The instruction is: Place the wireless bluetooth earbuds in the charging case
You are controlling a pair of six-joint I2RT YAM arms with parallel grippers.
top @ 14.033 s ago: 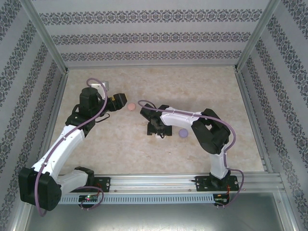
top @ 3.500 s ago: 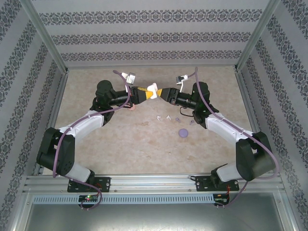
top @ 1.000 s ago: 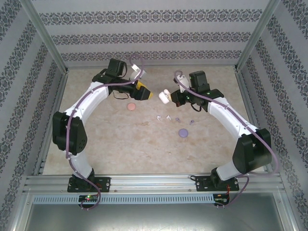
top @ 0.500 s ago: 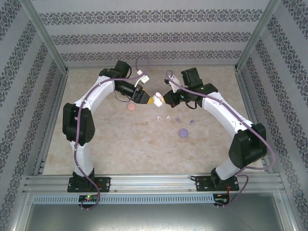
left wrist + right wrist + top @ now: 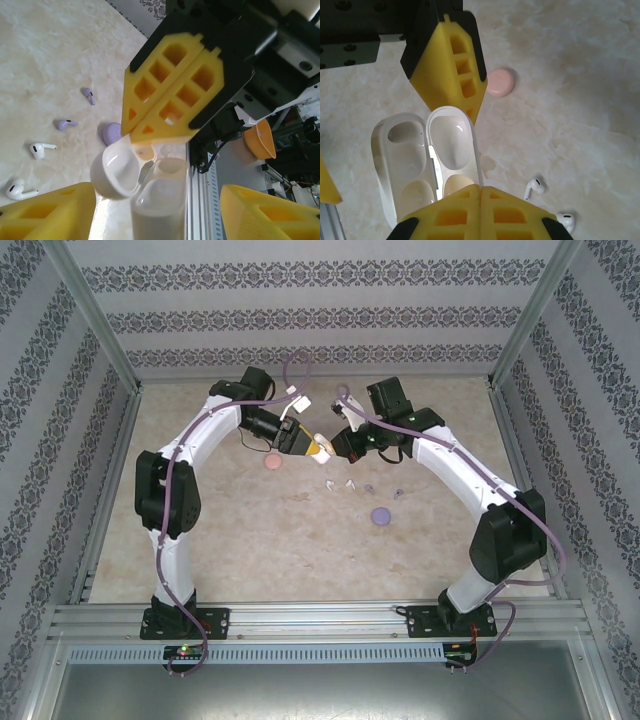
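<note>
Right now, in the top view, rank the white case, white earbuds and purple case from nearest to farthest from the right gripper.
1. white case: held at the right gripper.
2. white earbuds: on the table, toward the bases.
3. purple case: closer to the bases, rightward.

Bright, even overhead light, soft shadows; wrist views blur close up.

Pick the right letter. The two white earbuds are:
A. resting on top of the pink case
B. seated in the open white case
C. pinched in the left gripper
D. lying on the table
D: the right wrist view shows both white earbuds lying loose on the table, outside the open white case.
</note>
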